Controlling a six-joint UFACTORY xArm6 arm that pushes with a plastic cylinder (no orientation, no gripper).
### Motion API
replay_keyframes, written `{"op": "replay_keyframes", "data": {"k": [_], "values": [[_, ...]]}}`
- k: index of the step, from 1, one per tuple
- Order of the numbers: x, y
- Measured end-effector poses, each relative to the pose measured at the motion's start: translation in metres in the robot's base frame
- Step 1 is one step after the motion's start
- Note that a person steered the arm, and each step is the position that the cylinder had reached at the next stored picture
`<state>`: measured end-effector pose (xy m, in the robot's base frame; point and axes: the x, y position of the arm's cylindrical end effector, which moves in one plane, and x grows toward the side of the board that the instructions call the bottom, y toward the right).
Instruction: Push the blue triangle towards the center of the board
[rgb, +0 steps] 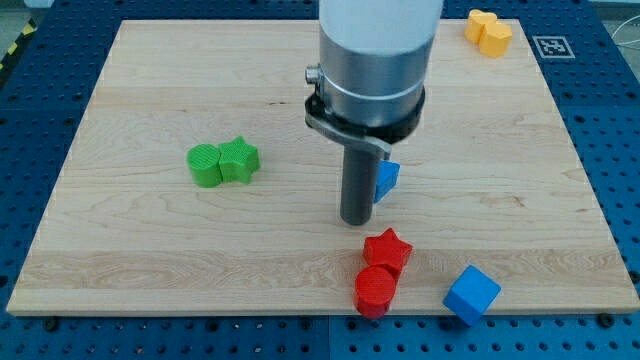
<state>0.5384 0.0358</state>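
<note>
My tip rests on the wooden board close to its middle, a little toward the view's bottom edge, and the blue triangle sits just beside the rod on the view's right, partly hidden behind it; whether they touch I cannot tell. There are no fingers on this arm, only the straight dark rod, so nothing is grasped. Just below the tip, near the bottom edge, a red star touches a red cylinder. A blue cube lies toward the bottom right corner, apart from the red pair. Toward the left edge, a green cylinder and a green star touch each other. In the top right corner, two yellow blocks sit pressed together, their shapes unclear.
</note>
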Motion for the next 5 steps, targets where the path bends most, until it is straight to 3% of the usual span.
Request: {"op": "replay_keyframes", "data": {"k": [1, 5], "values": [[0.001, 0.023], [-0.112, 0.028]]}}
